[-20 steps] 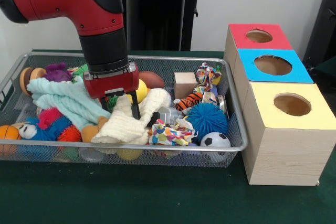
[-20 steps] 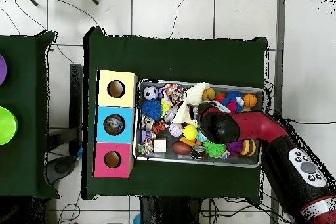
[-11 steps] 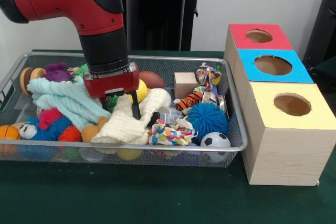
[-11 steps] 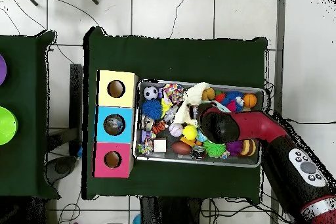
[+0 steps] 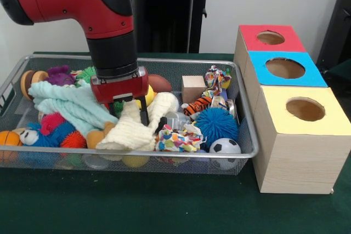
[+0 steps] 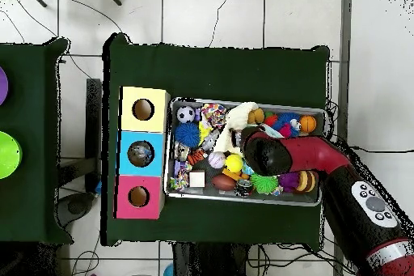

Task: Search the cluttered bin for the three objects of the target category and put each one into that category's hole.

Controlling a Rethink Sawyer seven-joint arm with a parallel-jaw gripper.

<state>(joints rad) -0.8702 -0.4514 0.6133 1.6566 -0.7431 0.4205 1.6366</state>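
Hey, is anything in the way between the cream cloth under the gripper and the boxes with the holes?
Yes. The blue spiky ball, the colourful rope toy and the bin's mesh wall lie between the cream cloth and the boxes. Above the rim, nothing visible blocks the way.

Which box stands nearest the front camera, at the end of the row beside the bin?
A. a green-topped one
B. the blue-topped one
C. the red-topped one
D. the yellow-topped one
D: in the front view the yellow-topped box sits lowest and closest, with the blue-topped box and red-topped box behind it.
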